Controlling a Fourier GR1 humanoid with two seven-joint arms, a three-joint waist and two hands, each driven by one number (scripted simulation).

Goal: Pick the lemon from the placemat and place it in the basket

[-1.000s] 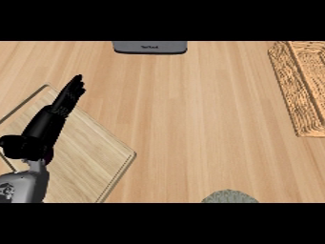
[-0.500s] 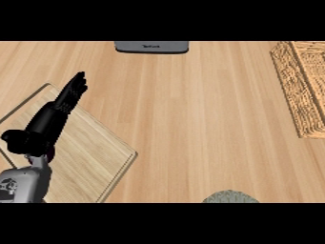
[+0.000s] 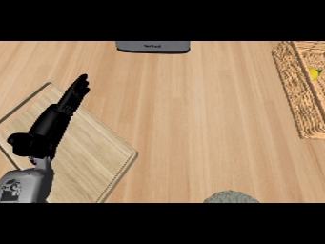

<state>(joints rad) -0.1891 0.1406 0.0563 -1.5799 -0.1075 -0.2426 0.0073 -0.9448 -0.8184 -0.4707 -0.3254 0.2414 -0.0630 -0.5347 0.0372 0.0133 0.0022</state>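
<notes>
On the left, our left hand (image 3: 58,116): black, fingers straight and pointing up and right, holding nothing, above the placemat (image 3: 94,157).
Right hand: we cannot see it.
Placemat: pale wood-grained sheet on the counter (image 3: 193,114), partly covered by our forearm.
Grey device (image 3: 154,46): at the far edge, cut off by the view's top.
Grey rounded object (image 3: 229,197): at the bottom edge, mostly cut off; we cannot identify it.
Basket (image 3: 299,100): wicker, far right, cut off at the edge.
Lemon (image 3: 314,73): small yellow shape inside the basket.
</notes>
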